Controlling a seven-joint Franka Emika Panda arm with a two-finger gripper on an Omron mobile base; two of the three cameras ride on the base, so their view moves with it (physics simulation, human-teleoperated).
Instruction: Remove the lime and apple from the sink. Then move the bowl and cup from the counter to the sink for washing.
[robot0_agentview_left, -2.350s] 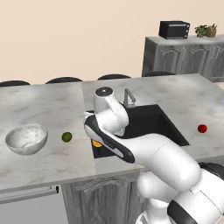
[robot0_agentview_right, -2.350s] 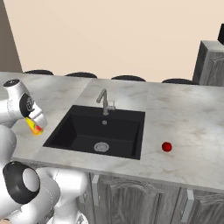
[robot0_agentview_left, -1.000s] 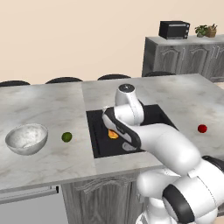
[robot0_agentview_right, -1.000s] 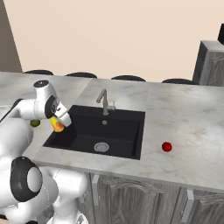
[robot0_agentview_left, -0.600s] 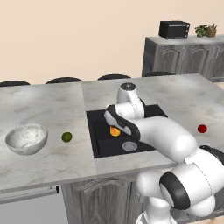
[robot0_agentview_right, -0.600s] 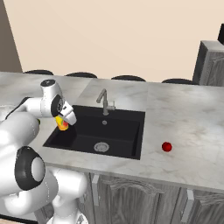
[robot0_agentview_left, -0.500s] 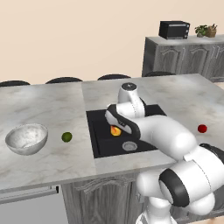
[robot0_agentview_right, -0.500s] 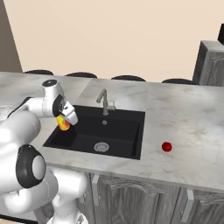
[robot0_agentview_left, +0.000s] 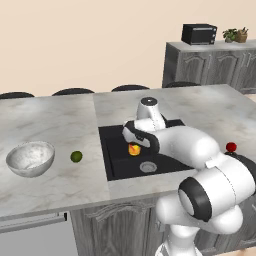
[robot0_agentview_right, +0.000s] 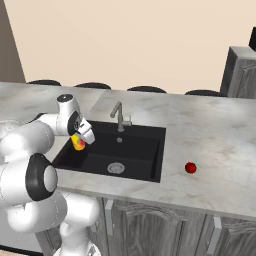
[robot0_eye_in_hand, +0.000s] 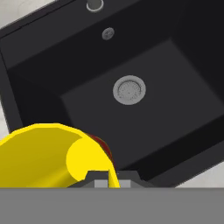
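Gripping the small yellow cup with the red-orange mark (robot0_eye_in_hand: 52, 153), the arm's two-finger gripper (robot0_agentview_left: 136, 146) is closed on it and holds it over the left part of the black rectangular sink (robot0_agentview_left: 117, 167), above the basin floor and not resting on it. In the hand view the cup fills the lower left, seemingly tipped, its yellow inner surface facing the camera, and beyond it lies the bare dark basin floor with its round silver drain (robot0_eye_in_hand: 129, 89).

From the right base view the cup (robot0_agentview_right: 78, 142) hangs just inside the sink's left wall (robot0_agentview_right: 62, 152), and the grey metal faucet (robot0_agentview_right: 119, 116) stands on the far rim, well clear of the hand.

Farther out on the grey marbled counter (robot0_agentview_left: 47, 182), the small dark-green lime (robot0_agentview_left: 76, 156) sits to the left of the sink, and just beyond it the wide grey-white marbled bowl (robot0_agentview_left: 30, 158) rests upright, apart from the lime. On the other side of the sink the glossy red apple (robot0_agentview_right: 190, 167) lies on the counter, near the basin's right edge but outside it.

As a judgement: both fruits are out of the sink, so the first half looks done. The cup is on its way in and needs lowering and releasing. The bowl stands on the counter and is the remaining item to carry across.
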